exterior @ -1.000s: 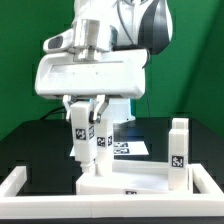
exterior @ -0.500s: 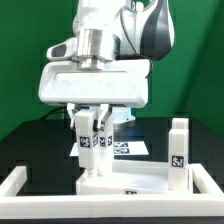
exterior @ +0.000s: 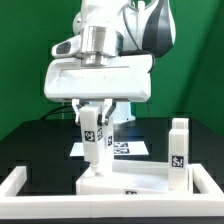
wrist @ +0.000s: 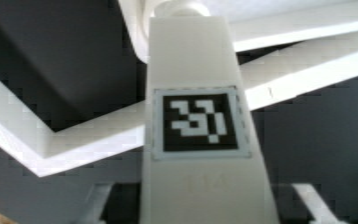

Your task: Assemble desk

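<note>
A: Exterior view: your jaws clench one leg (exterior: 92, 138), long axis upright, directly over the slab (exterior: 128, 180) corner.
B: Other leg (exterior: 178, 152)?
A: Standing on the slab's far end.

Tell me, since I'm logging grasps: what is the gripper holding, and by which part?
The gripper holds a white desk leg by its upper end, fingers on either side; the leg is upright just above the desk slab.
</note>
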Available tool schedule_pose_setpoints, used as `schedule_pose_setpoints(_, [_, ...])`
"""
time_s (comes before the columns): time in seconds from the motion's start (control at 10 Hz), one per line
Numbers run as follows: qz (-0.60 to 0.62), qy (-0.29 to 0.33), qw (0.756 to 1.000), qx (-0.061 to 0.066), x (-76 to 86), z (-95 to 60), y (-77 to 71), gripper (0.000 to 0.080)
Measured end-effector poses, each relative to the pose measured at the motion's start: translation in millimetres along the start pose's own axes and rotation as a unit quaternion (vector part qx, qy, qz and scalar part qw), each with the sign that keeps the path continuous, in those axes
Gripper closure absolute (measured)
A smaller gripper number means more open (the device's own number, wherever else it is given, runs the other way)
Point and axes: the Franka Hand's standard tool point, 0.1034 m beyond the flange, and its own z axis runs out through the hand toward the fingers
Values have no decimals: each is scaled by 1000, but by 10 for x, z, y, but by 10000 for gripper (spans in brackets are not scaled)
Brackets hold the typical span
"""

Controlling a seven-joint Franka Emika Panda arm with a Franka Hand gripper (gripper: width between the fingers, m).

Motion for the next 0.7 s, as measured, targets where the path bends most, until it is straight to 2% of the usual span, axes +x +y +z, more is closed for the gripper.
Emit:
schedule_pose_setpoints(0.1, [6, 2, 1000, 1, 4, -5, -12, 509])
schedule_pose_setpoints(0.3, [22, 13, 1000, 4, -32, -44, -192, 509])
schedule_pose_setpoints(0.7, [12, 8, 1000, -9, -94, 71, -125, 509])
